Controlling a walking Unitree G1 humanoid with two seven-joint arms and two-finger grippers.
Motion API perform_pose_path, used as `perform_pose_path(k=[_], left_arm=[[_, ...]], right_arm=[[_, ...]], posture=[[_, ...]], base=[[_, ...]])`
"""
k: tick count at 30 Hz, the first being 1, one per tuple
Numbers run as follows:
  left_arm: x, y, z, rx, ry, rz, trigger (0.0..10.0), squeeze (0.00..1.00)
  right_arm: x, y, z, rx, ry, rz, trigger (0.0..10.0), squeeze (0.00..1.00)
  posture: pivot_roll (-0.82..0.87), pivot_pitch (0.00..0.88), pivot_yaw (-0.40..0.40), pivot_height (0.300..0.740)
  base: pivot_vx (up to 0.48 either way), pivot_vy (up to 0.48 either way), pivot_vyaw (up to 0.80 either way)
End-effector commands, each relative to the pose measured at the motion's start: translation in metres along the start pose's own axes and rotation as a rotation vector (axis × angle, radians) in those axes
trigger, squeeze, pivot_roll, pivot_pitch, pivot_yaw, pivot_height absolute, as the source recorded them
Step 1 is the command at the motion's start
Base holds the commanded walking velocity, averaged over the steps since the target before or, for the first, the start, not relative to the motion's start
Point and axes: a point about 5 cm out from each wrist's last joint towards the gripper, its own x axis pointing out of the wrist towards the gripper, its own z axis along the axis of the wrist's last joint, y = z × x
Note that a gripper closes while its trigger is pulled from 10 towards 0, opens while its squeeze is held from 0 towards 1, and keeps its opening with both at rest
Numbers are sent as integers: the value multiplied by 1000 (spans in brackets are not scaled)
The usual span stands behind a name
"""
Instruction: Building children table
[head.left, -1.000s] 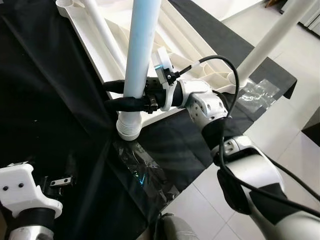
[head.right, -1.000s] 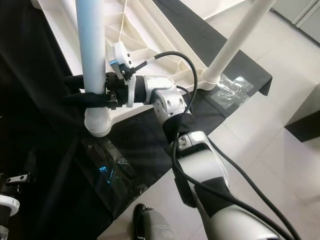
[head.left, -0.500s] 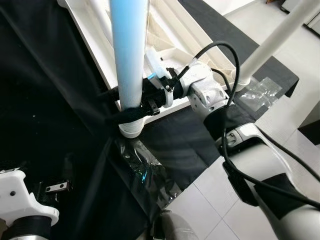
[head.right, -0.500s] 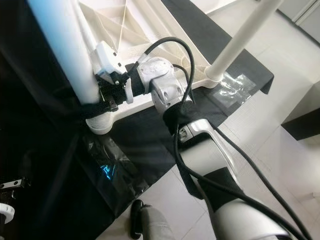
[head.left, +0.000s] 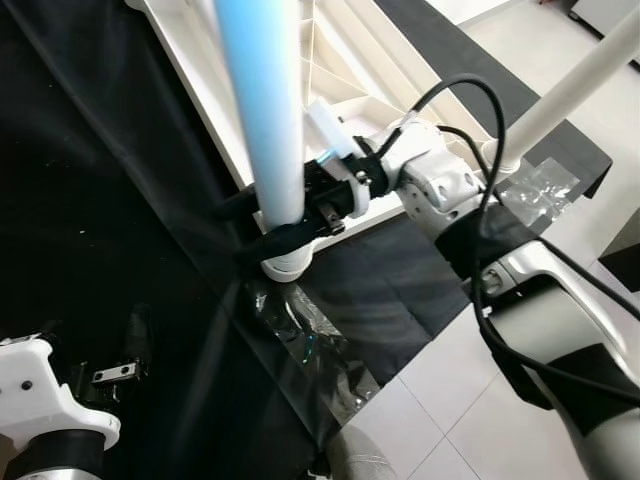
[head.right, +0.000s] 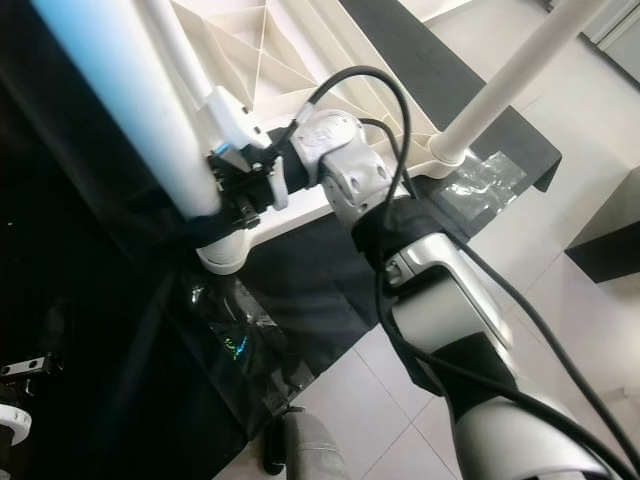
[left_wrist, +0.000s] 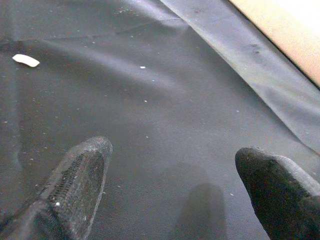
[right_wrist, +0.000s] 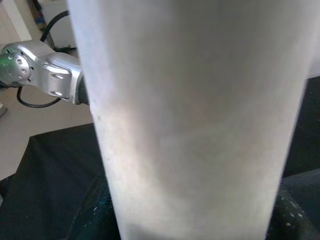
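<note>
On tabletop (head.left: 340, 60), leg (head.left: 262, 110) tilted more, R gripper (head.left: 268, 222) clamped

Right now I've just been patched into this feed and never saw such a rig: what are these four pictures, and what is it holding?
It is a humanoid robot with two arms. The two wide pictures come from its head, looking down. An upturned white tabletop lies on a black cloth on a table above the tiled floor. The right gripper is closed round a white leg near its base, which sits at the tabletop's corner. Another leg already stands at a further corner. The close picture of a white tube is from the right wrist. The other wrist picture shows the left gripper, jaws open, over the cloth. Clear plastic wrap lies nearby.
</note>
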Motion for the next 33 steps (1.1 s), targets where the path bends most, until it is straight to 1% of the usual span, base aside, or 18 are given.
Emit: perform_pose_path(k=[1,10,12,13,15,16,18,19,21,22,23,25,27,28,30,31,32,33], left_arm=[[-3,0,-3,-5,26,7,10000,0],[-1,0,-4,-10,26,3,10000,0],[0,0,-5,-12,26,3,10000,0],[0,0,-5,-12,26,3,10000,0],[1,1,-6,-13,27,1,10000,0],[1,1,-6,-13,27,1,10000,0],[1,1,-7,-16,27,1,10000,0],[1,1,-7,-16,27,1,10000,0],[2,2,-8,-17,26,2,10000,0],[2,2,-8,-17,26,2,10000,0],[2,3,-8,-16,26,3,10000,0],[3,3,-8,-16,26,3,10000,0],[5,3,-10,-16,29,-2,10000,0],[5,3,-10,-16,29,-2,10000,0],[7,3,-12,-17,31,-7,10000,0],[7,3,-12,-17,31,-7,10000,0],[10,3,-13,-9,29,-9,10000,0],[10,3,-13,-9,29,-9,10000,0]], right_arm=[[1,23,-58,284,50,39,10000,0],[-3,33,-63,317,-31,17,10000,0],[-7,35,-69,310,-70,-59,10000,0],[-7,35,-69,310,-70,-59,10000,0],[-2,41,-76,353,-72,-157,10000,0],[-2,41,-76,353,-72,-157,10000,0],[7,50,-82,428,-33,-262,10000,0],[7,50,-82,428,-33,-262,10000,0],[20,72,-87,462,43,-276,10000,0],[20,72,-87,462,43,-276,10000,0],[24,81,-89,490,95,-303,10000,0],[26,86,-90,506,128,-321,10000,0],[22,78,-104,568,260,-518,10000,0],[22,78,-104,568,260,-518,10000,0],[18,72,-111,577,317,-654,10000,0],[18,72,-111,577,317,-654,10000,0],[17,62,-109,528,273,-744,10000,0],[17,62,-109,528,273,-744,10000,0]], posture=[[16,421,-236,740],[0,406,-231,740],[-5,397,-229,740],[-5,397,-229,740],[-7,391,-231,740],[-7,391,-231,740],[-10,383,-238,740],[-10,383,-238,740],[-15,373,-231,740],[-15,373,-231,740],[-18,369,-224,740],[-19,367,-223,740],[-25,353,-217,740],[-25,353,-217,740],[-26,351,-216,740],[-26,351,-216,740],[-19,348,-207,740],[-19,348,-207,740]], base=[[0,0,0],[0,0,0],[0,0,0],[0,0,0],[0,0,0],[0,0,0],[0,0,0],[0,0,0],[0,0,0],[0,0,0],[0,0,0],[0,0,0],[0,0,0],[0,0,0],[0,0,0],[0,0,0],[0,0,0],[0,0,0]])
